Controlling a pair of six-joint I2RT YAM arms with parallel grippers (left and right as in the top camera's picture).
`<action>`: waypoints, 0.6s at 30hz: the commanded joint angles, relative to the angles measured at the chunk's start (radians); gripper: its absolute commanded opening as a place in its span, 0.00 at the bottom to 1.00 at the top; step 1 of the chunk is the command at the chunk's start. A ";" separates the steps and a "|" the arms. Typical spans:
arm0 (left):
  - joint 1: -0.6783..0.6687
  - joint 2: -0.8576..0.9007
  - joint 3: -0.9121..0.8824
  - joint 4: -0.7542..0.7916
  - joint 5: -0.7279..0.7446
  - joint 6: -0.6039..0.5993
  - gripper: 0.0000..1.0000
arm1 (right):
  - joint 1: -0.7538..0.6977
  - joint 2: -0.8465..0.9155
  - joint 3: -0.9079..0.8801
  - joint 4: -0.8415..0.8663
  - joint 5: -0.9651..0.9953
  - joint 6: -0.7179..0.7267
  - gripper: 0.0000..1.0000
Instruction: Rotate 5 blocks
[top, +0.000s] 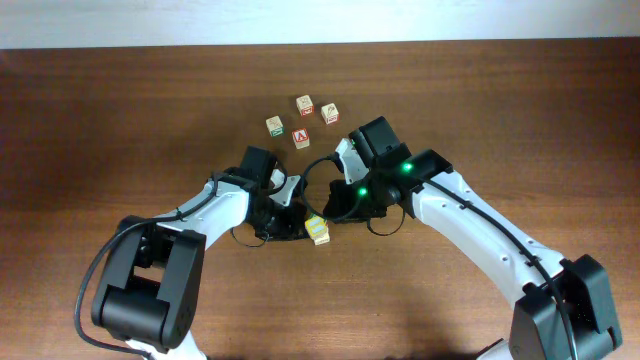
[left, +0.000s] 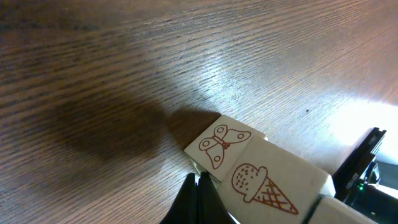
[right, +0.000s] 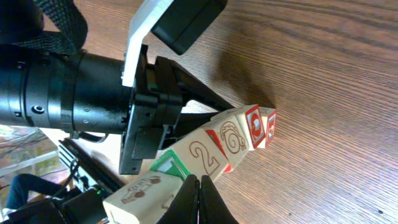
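Note:
Several blocks stand stacked in one column (top: 318, 231); from overhead its yellow-green top and a pale cube below it show. In the right wrist view the column runs from the table at the right to the lower left: red-marked cubes (right: 254, 126), a "2" cube (right: 202, 157), a green-framed cube (right: 169, 165) and an animal-picture cube (right: 140, 196). The left wrist view shows a butterfly cube (left: 219, 145) and an ice-cream cube (left: 267, 180). My left gripper (top: 300, 228) (left: 199, 182) is shut and empty, its tips right against the column's left side. My right gripper (top: 332, 208) (right: 198, 182) is shut and empty against the column's right side.
Loose cubes lie behind the arms: a green-faced one (top: 274, 125), an orange-marked one (top: 304, 104), a red-marked one (top: 330, 113) and one with a red "A" (top: 301, 137). The left arm's body (right: 74, 93) sits close to the left of the column. Both arms crowd the column.

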 joint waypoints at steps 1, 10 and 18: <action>-0.004 -0.015 0.015 0.002 0.022 0.005 0.00 | -0.005 0.007 0.026 0.000 0.027 -0.014 0.04; -0.003 -0.015 0.015 0.002 0.014 0.005 0.00 | -0.016 0.007 0.088 -0.026 0.039 -0.027 0.04; 0.054 -0.015 0.026 -0.002 0.002 0.005 0.00 | -0.096 0.006 0.138 -0.082 0.042 -0.066 0.04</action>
